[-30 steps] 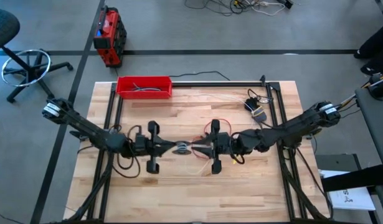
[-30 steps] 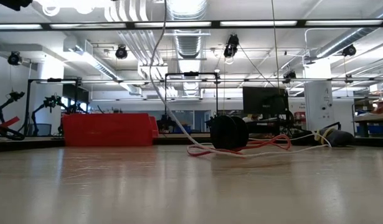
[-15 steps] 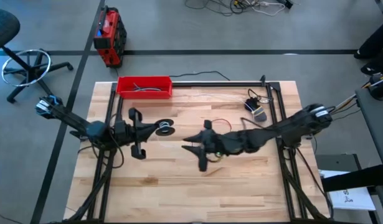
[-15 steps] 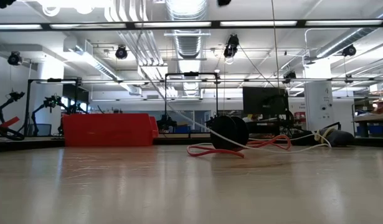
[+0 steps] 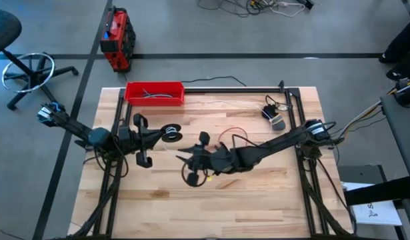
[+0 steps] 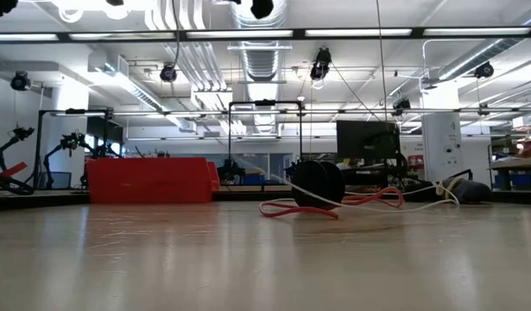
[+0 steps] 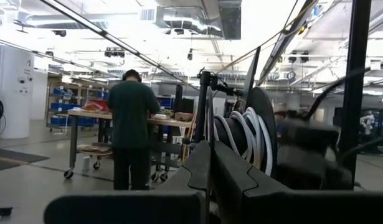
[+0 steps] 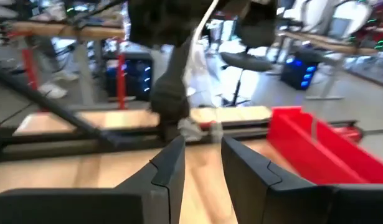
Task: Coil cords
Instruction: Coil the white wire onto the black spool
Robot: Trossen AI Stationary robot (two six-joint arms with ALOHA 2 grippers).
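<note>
Two cords are seen: the white cord (image 7: 244, 134) is wound on a spool clamped in the left gripper (image 5: 166, 133), raised left of centre. The red cord (image 6: 300, 209) is left loose mid-table. The right gripper (image 5: 185, 159) is held centrally, fingers slightly apart.

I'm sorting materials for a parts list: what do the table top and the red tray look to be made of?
The table top looks like pale wood, probably butcher-block: parallel light planks with grain lines and a soft satin sheen in the low view. The red tray looks like moulded plastic: uniform bright red, smooth thin walls, no seams visible. Neither can be confirmed beyond appearance.
</note>
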